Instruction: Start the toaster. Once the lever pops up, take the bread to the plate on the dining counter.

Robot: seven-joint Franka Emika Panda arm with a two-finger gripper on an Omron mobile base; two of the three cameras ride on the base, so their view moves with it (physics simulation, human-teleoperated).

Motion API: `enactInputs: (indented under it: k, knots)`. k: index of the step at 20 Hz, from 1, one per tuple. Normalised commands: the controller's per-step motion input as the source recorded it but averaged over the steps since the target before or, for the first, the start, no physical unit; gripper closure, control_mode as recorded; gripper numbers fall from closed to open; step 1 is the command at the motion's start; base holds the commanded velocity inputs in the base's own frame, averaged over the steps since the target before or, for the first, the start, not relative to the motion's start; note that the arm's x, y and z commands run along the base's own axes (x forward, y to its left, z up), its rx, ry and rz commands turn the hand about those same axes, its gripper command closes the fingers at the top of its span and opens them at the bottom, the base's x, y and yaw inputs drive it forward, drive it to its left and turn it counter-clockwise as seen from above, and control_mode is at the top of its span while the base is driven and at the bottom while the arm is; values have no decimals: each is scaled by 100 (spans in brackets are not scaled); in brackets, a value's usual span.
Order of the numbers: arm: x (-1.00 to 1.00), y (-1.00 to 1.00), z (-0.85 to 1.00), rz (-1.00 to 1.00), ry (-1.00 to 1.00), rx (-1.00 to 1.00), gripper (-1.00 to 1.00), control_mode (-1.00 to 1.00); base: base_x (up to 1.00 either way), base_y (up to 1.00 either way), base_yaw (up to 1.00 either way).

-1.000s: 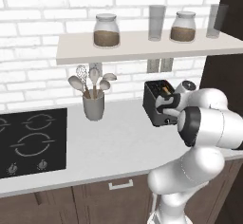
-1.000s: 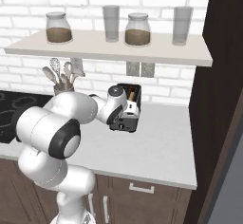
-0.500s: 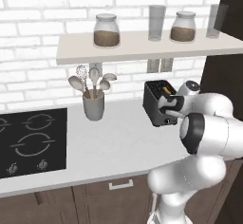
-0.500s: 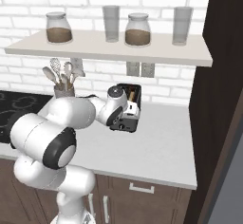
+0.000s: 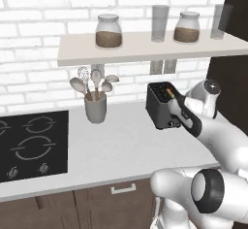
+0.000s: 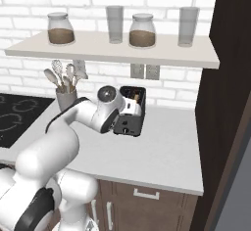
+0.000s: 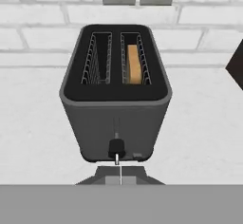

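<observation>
Table point(image 5: 121, 145): grey-white top, black hob point(image 5: 31, 145) at 9 o'clock. Toaster point(image 7: 115, 92) sits at the back by the brick wall, under the shelf point(image 5: 145, 46). Bread point(image 7: 135, 65) is down in its right slot. Lever point(image 7: 116, 148) is low, at 6 o'clock on the front. Pincer point(image 7: 120, 171) is fully closed, empty, tips just below the lever.

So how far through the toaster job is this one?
Well under way. The bread sits low in the right-hand slot of the toaster, and its lever is at the bottom of its track. The shut hand is right at that lever. Left: wait for the pop-up, then carry the bread to the plate.
</observation>
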Motion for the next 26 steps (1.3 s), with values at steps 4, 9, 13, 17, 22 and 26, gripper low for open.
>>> enactInputs:
  k: [4, 9, 13, 17, 22, 26]
  knots:
    - [0, 0, 90, 0, 0, 0, 100, -100, 0, 0, 0]
    - [0, -4, 64, 0, 0, 0, 100, -100, 0, 0, 0]
    - [0, -5, 11, 0, 0, 0, -100, -100, 0, 0, 0]
    - [0, -5, 0, 0, 2, 0, -100, -100, 0, 0, 0]
    - [0, -3, 0, -1, 0, 0, -100, -100, 0, 0, 0]
    - [-1, -3, 1, 0, -5, 0, -100, -100, 0, 0, 0]
